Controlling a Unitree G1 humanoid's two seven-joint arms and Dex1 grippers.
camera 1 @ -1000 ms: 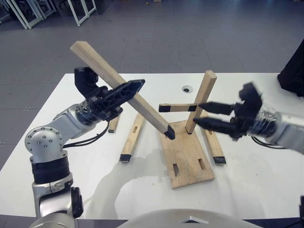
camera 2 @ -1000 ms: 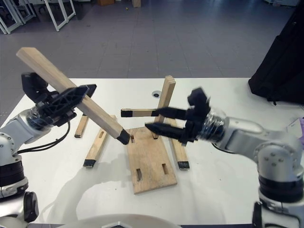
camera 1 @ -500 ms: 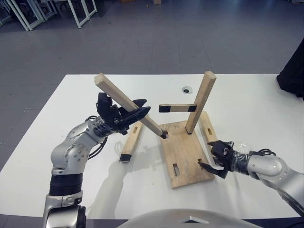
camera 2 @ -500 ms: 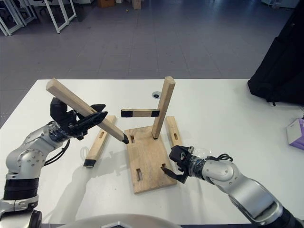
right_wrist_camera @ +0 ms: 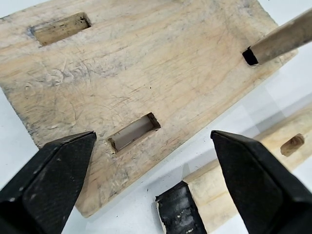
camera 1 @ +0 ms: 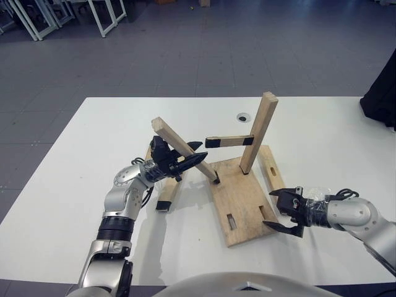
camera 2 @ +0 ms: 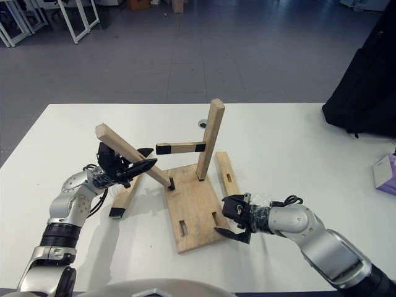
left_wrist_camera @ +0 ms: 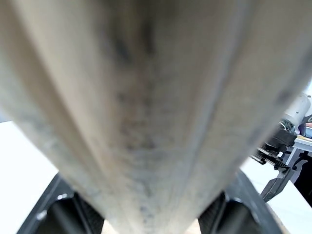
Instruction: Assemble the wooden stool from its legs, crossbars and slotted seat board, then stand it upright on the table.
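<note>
Lowered leg (camera 1: pixel 167 131) toward seat board (camera 1: pixel 238 198) slot; my left gripper (camera 1: pixel 197 151) pinched it. Tip seating unclear; leg blocked wrist camera. Right gripper (camera 1: pixel 270 209) spread at pale, grainy board's corner.

White table (camera 1: pixel 328 130) bearing a pale slotted wooden seat board (camera 1: pixel 238 195) flat beside the right claw (camera 1: pixel 270 209); one black-tipped wooden bar (camera 1: pixel 167 192) below the left claw (camera 1: pixel 197 154), a second bar (camera 1: pixel 270 168) just beyond the right.

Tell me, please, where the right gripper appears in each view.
Left eye: right gripper at the seat board's near right corner.
Right eye: the gripper at that same corner.
Left wrist: the gripper far off, beyond the held leg.
Right wrist: open fingers flanking a board slot.
Landmark: the seat board's near-right slot.
</note>
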